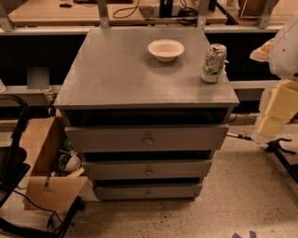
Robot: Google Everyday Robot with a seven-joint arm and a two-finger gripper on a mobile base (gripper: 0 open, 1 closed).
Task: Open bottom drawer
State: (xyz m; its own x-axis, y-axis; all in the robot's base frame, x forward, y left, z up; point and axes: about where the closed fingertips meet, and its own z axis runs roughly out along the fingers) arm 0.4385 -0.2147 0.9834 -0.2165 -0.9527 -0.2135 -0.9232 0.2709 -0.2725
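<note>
**Arm held off right of cabinet**

Gripper point(278, 109) is seen at the right edge of view, past the cabinet's point(116, 74) right side, higher than the top drawer point(186, 138). Its fingers are apart. Bottom drawer point(121, 191) sits lowest on the cabinet front, down-left of the gripper, well apart.

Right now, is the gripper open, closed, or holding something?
Gripper: open. It is at the right edge of the view, apart from the bottom drawer.

Likely lab: cabled workbenches point(51, 14); gripper point(274, 115) at right edge.
</note>
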